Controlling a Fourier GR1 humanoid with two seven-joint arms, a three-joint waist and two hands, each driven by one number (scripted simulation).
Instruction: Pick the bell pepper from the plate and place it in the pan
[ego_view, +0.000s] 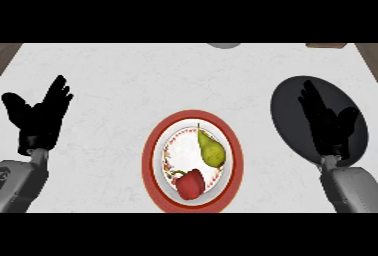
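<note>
On the plate, down at its near edge, sits the red bell pepper, green stem pointing off to the left. It's lying on the white patterned middle part, with the wide red rim wrapping around. Just above it on the same plate is a green pear, stem end pointing away toward the far side, and the two look close but I can't tell if they actually touch.

Over to the right of the plate, well apart from it, is the dark pan, a big black oval on the pale marbled bench. The right hand hovers right over the pan, so black on black makes it a bit hard to read, but the fingers look spread and straight, holding nothing.

Way over on the other side, the left hand is up near the left edge, fingers relaxed and fanned out, also holding nothing.

At the far edge there's a grey rounded thing and a brownish thing, both cut off.
</note>
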